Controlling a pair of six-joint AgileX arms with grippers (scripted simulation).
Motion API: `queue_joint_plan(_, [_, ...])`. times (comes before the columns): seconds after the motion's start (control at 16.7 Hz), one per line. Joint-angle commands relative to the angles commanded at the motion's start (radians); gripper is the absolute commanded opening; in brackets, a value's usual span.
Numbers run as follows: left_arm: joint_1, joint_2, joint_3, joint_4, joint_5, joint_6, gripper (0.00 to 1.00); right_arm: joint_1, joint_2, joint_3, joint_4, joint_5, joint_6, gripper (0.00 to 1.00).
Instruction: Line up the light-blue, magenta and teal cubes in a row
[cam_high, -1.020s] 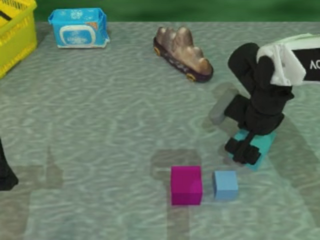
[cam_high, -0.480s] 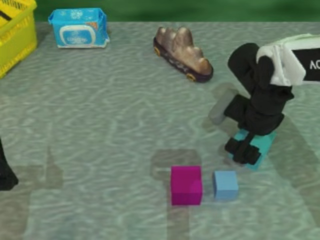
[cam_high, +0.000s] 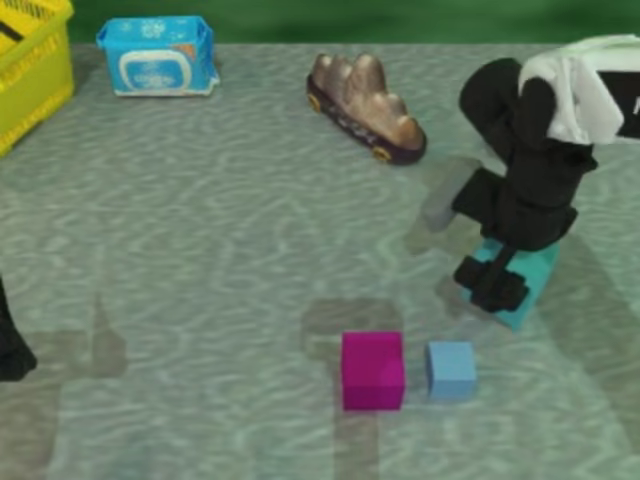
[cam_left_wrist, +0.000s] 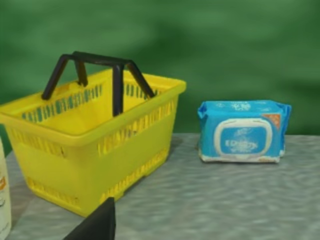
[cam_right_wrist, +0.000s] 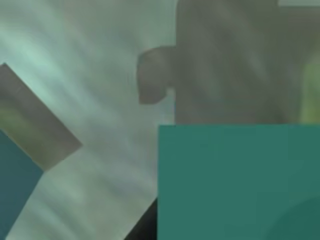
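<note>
Your teal cube (cam_high: 530, 285) is held right of centre just above the table, mostly hidden under the right gripper (cam_high: 490, 284), which is planted on top of it. From the wrist camera the teal face (cam_right_wrist: 235, 180) fills the lower right of the view, so you appear to have it clamped between the fingers. Just nearer and to the left, the magenta cube (cam_high: 372, 370) and the light-blue cube (cam_high: 451, 369) sit side by side, a small gap between them. This reads as the carrying step for the last cube. Next you'll want to bring the teal one nearer, set it just right of the light-blue cube, square with the pair. Your left gripper (cam_high: 12, 350) idles at the near left edge; its fingers can't be made out.
</note>
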Motion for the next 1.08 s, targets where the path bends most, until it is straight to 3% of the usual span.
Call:
queue_joint_plan(0.24, [0.000, 0.000, 0.000, 0.000, 0.000, 0.000, 1.00, 0.009, -0.055, 0.072, -0.119, 0.000, -0.006, 0.00])
queue_joint_plan(0.6, [0.000, 0.000, 0.000, 0.000, 0.000, 0.000, 1.00, 0.018, -0.043, 0.087, -0.129, 0.000, -0.005, 0.00])
queue_joint_plan(0.78, [0.000, 0.000, 0.000, 0.000, 0.000, 0.000, 1.00, 0.099, 0.026, 0.188, -0.183, 0.000, -0.011, 0.00])
queue_joint_plan(1.08, [0.000, 0.000, 0.000, 0.000, 0.000, 0.000, 1.00, 0.322, 0.198, 0.514, -0.327, 0.001, -0.029, 0.00])
